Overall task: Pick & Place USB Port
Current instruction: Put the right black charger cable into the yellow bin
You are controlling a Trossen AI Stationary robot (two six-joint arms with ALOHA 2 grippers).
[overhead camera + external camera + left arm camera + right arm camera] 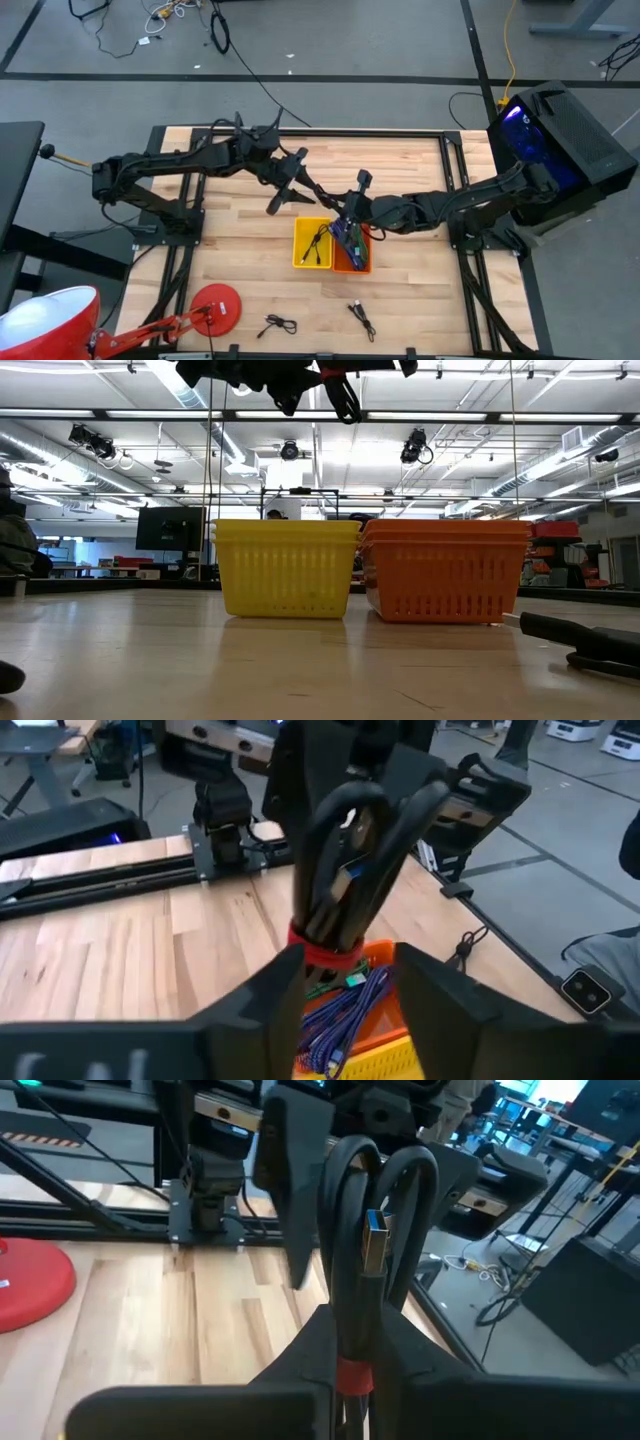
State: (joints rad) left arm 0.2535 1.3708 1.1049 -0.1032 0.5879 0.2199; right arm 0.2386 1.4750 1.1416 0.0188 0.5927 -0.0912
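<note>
A coiled black USB cable (372, 1210), bound by a red tie (325, 956), stands upright in the air above the orange bin (356, 262). Its metal plug (373, 1240) points up among the loops. My right gripper (350, 1355) comes from the table's right and is shut on the bundle. My left gripper (350, 970) faces it from the left, open, with one finger (270, 1005) on either side of the tie, touching nothing. Both meet over the table's middle, left gripper (309, 192) and right gripper (348, 210). My right gripper pinches the cable bundle between its two fingers at the red tie (350, 1376), low on the coil. The fingers come nearly level from the table's right. The bundle is lifted clear and stands upright, its loops and plug rising above the fingers.
A yellow bin (312, 243) with one black cable stands left of the orange bin, which holds a blue cable (340, 1020). Two loose black cables (275, 325) (362, 318) lie near the front edge, beside a red disc (215, 305). The bins' walls (285, 570) (445, 570) rise below both grippers.
</note>
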